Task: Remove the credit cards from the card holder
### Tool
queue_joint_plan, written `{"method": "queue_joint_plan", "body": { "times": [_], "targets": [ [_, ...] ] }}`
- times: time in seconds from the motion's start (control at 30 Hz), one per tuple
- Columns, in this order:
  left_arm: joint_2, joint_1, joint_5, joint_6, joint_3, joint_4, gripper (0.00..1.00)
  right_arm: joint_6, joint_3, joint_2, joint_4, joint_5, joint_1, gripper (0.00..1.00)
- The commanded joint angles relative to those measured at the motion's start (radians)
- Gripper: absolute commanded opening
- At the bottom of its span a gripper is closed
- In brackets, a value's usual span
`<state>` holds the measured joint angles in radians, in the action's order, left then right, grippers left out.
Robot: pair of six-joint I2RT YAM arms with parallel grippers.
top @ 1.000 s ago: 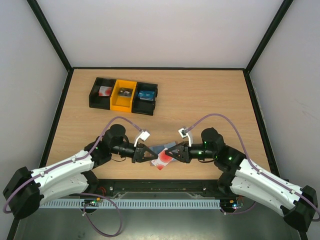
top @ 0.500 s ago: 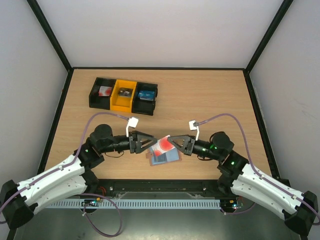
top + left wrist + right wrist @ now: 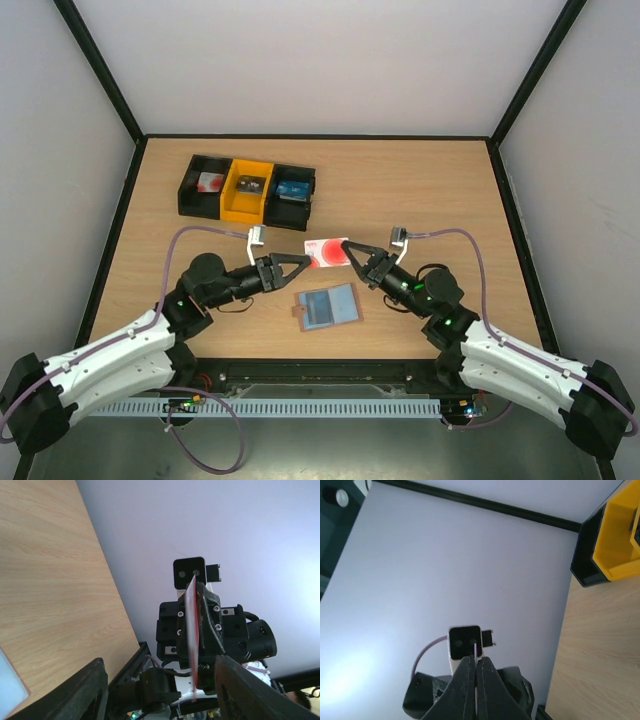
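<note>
The right tool (image 3: 350, 258) is clamped on a thin pinkish-red rectangular card (image 3: 326, 252), held clear of the light wooden desk (image 3: 420, 190). The left tool (image 3: 298, 266) gapes at the card's 9 o'clock edge, gripping nothing. At the card's 6 o'clock, the open blue-grey card holder with a brown rim (image 3: 328, 306) lies flat. A black-and-yellow row of plastic bins (image 3: 247, 190), each holding a small item, sits at the desk's 10 o'clock. Pale walls (image 3: 320, 60) enclose the desk.

You have a wooden bench (image 3: 420, 190) with a thin black rim, closed in by pale walls (image 3: 320, 60) on the far, left and right sides. Near the bench's far left corner, three open bins stand touching in a row along the far edge: a black bin (image 3: 198, 207), a yellow bin (image 3: 243, 211) and another black bin (image 3: 290, 218). The first holds something red and white (image 3: 209, 183), the yellow one a small dark item (image 3: 249, 184), and the last something blue (image 3: 292, 189).
</note>
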<state>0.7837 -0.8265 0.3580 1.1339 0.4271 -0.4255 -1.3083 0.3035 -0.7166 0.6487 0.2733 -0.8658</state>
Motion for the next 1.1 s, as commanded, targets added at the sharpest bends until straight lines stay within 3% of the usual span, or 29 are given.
{"method": "queue_joint_plan", "body": {
  "times": [0.0,0.67,0.77,0.87,0.97,1.07],
  "targets": [
    [0.037,-0.010,0.002,0.074,-0.024,-0.197,0.56,-0.075,0.001,-0.025,0.142,-0.104,-0.004,0.02],
    [0.192,-0.012,0.012,0.097,0.036,-0.331,0.20,-0.041,-0.016,0.000,0.093,-0.150,-0.005,0.02],
    [0.187,-0.011,0.005,0.096,0.033,-0.334,0.04,-0.040,-0.029,0.016,0.081,-0.151,-0.006,0.02],
    [0.180,-0.010,0.000,0.080,0.032,-0.311,0.03,-0.031,-0.038,0.031,0.058,-0.148,-0.005,0.02],
    [0.169,-0.006,-0.007,0.034,0.041,-0.249,0.03,-0.026,-0.054,0.050,0.037,-0.148,-0.005,0.11],
    [0.152,0.014,-0.003,0.008,0.044,-0.199,0.03,-0.007,-0.070,0.074,0.002,-0.144,-0.006,0.35]
  ]
}}
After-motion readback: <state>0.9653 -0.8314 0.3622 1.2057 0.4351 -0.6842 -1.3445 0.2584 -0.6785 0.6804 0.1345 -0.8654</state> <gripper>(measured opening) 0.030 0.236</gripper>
